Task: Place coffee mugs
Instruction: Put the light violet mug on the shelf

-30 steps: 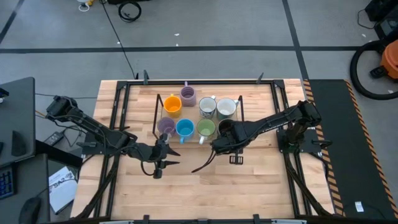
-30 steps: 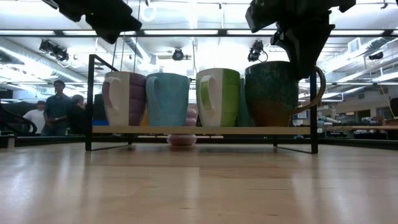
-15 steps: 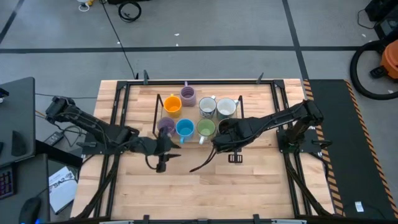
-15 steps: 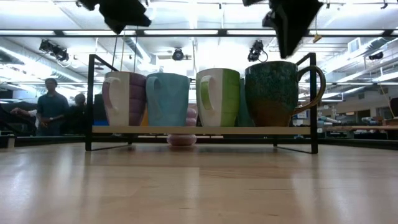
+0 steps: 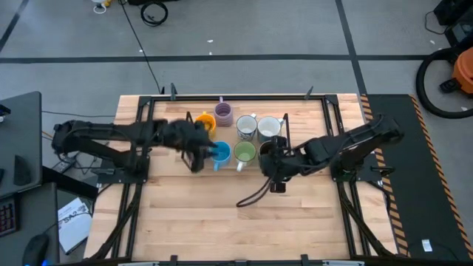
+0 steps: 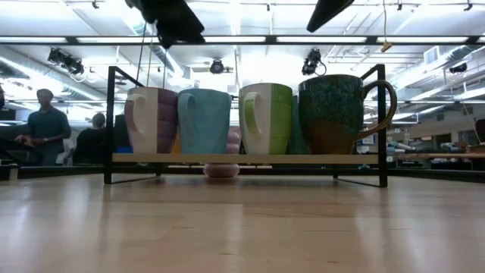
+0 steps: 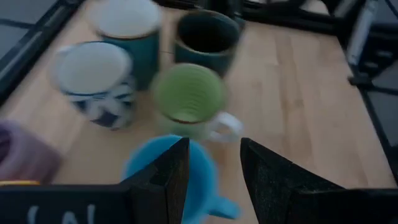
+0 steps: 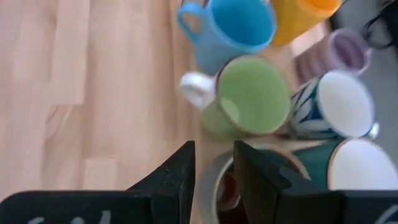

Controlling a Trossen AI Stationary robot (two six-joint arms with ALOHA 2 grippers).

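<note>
Seven mugs stand by their bases in the black wire rack (image 6: pixel 242 159). The near row holds lavender (image 6: pixel 150 120), blue (image 5: pixel 219 153), green (image 5: pixel 244 152) and dark brown (image 6: pixel 333 114). The far row holds orange (image 5: pixel 205 125), patterned white (image 5: pixel 246 127) and pale white-grey (image 5: pixel 269 128), with purple behind the rack. My left gripper (image 5: pixel 197 156) hovers open over the blue mug (image 7: pixel 168 171). My right gripper (image 5: pixel 270 164) hangs open over the dark brown mug's rim (image 8: pixel 222 182), clear above it in the low view (image 6: pixel 327 10).
The rack's upright wire ends (image 6: pixel 111 114) (image 6: pixel 381 114) stand at both sides of the near row. Bare wooden table (image 5: pixel 222 214) lies on the near side of the rack. People stand in the room beyond the table (image 6: pixel 45 133).
My left gripper has swung from the table near the rack up and toward the far edge, ending above the near row's blue mug. My right gripper has risen off the dark brown mug, which stays standing in the rack.
</note>
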